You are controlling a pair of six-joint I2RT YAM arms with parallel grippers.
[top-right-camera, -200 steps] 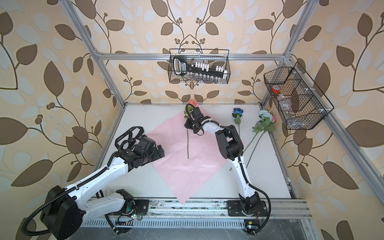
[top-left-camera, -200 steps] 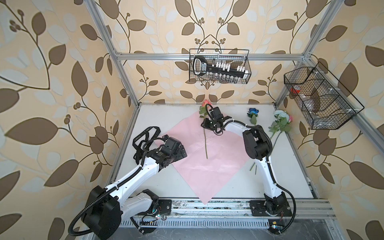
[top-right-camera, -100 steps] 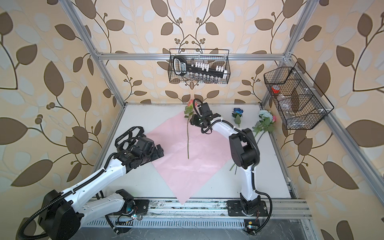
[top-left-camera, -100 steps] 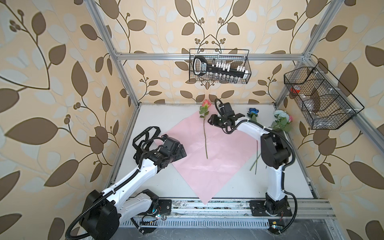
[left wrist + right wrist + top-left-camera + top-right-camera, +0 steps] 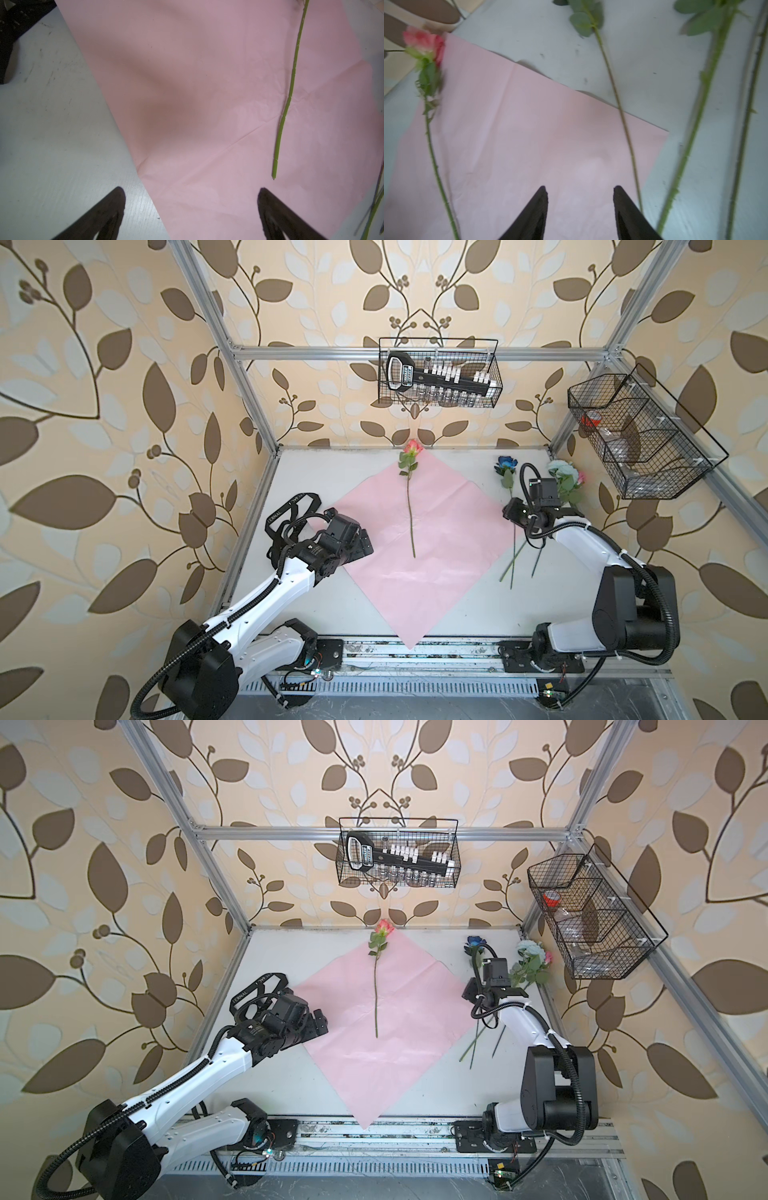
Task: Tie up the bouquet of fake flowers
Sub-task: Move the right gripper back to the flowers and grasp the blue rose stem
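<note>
Bouquet flowers are not bunched yet. One pink rose (image 5: pixel 410 506) lies flat on the pink paper (image 5: pixel 453 547). Its thin green stem runs from the far corner toward the middle. The dark blue rose (image 5: pixel 506 466) and the pale blue-white flowers (image 5: pixel 563 481) lie on the white table (image 5: pixel 332 614) by the paper's right corner, with their long stems pointing toward the robot. The right gripper (image 5: pixel 579 188) hangs over that corner and is the nearer one. Its fingers are partly apart and hold nothing. The blue rose's stem runs just beside it, so I think that one goes next. The left gripper (image 5: pixel 190 188) is spread wide and empty over the paper's left edge. The paper looks thin and creased.
</note>
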